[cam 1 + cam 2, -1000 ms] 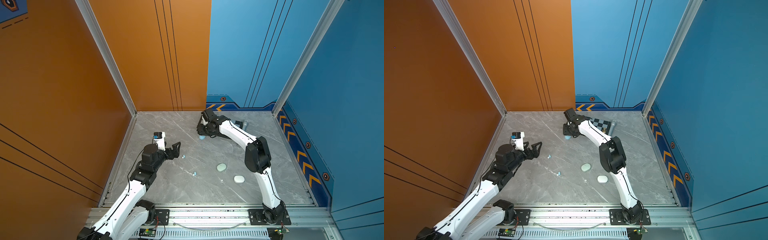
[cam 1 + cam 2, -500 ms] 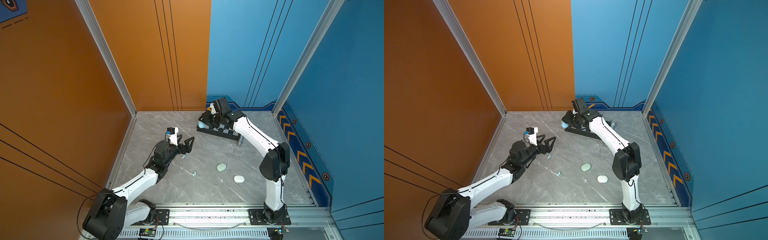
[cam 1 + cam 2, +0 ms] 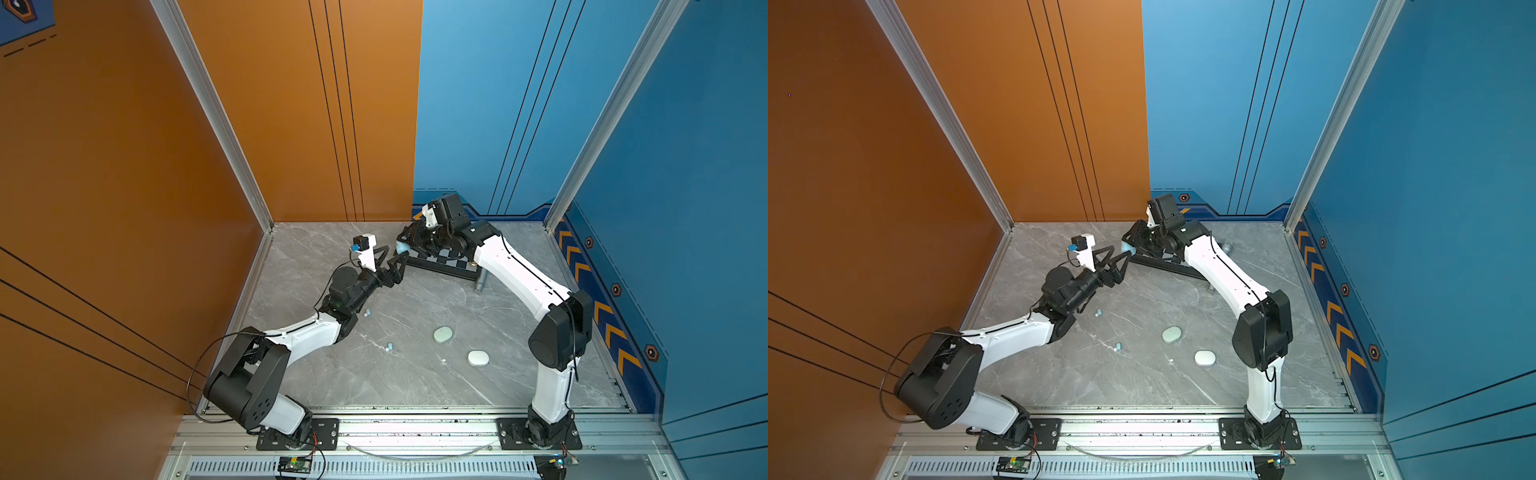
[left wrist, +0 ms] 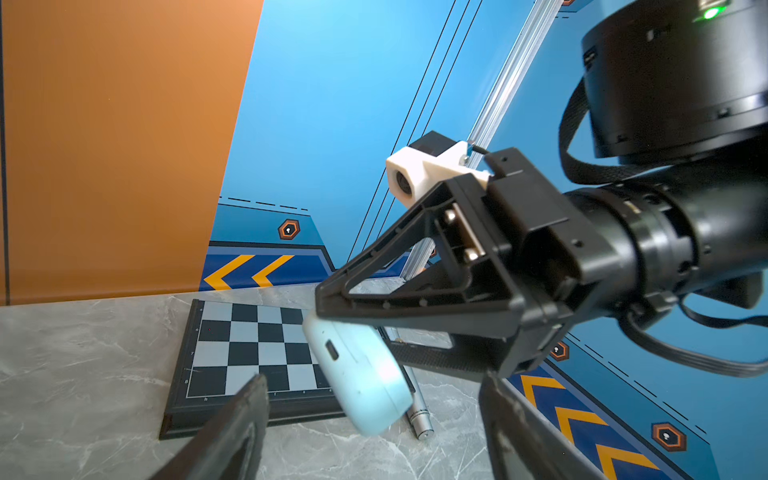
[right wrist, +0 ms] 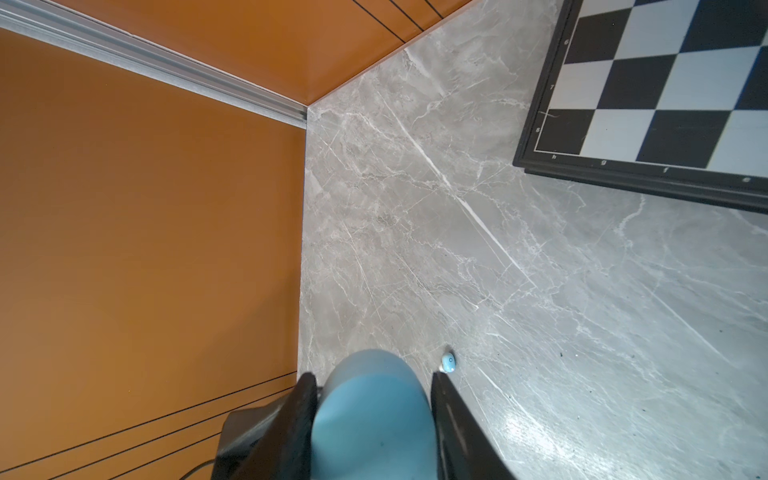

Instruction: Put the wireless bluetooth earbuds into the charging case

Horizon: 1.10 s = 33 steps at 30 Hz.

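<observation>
The black-and-white checkered chessboard [image 3: 446, 261] lies at the back of the grey marble table [image 3: 415, 390], a bit right of the middle. A small silver metal stick [image 3: 480, 283] lies just beside the board's right end. At the board's left corner the right gripper [image 5: 374, 388] holds a light blue pill-shaped plastic case [image 4: 361, 374] up off the table. The left gripper [image 3: 397, 253] is just left of it, fingers apart.

Nearer the front, a pale green pill-shaped case [image 3: 443, 334] lies on the table. A white pill-shaped case [image 3: 478, 358] lies in front of it, to the right. A tiny light blue bean-shaped plastic earbud [image 3: 389, 347] lies left of the green case. A second earbud lies further left and back, close by the left arm.
</observation>
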### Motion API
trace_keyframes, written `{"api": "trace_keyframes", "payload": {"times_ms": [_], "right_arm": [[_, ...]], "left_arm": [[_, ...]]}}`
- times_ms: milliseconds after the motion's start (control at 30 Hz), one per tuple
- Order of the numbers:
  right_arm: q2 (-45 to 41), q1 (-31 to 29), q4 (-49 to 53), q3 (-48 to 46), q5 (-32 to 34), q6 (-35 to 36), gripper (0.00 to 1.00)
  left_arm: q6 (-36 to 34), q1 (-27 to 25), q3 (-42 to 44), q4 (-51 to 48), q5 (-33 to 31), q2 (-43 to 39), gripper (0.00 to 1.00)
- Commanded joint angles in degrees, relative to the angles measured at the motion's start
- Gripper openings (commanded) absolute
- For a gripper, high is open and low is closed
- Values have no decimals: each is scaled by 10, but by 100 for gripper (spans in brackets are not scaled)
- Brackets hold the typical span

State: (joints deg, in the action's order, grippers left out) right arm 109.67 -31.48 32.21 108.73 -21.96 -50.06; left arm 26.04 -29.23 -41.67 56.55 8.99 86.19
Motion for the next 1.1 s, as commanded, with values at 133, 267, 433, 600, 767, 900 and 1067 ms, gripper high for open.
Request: {"api": "trace_keyframes", "payload": {"times_ms": [133, 267, 433, 600, 767, 900, 1067], "right_arm": [[-33, 5, -24, -18, -23, -10, 26], [-38, 4, -27, -25, -27, -12, 26], [-44, 5, -39, -37, -36, -21, 26], [-54, 7, -49, -47, -38, -26, 26], [-67, 14, -96, -79, -52, -49, 27], [-84, 22, -128, -100, -67, -36, 40], [-135, 47, -127, -141, -103, 72, 65]], "left_arm": [[4, -13, -31, 21, -23, 33, 74], [4, -19, -44, 22, -25, 44, 69], [6, -20, -57, 22, -22, 57, 56], [8, -21, -64, 22, -13, 63, 36], [13, -21, -64, 22, -4, 67, 25], [7, -20, -64, 22, 18, 66, 13], [-1, -2, -58, -1, 100, 50, 8]]}}
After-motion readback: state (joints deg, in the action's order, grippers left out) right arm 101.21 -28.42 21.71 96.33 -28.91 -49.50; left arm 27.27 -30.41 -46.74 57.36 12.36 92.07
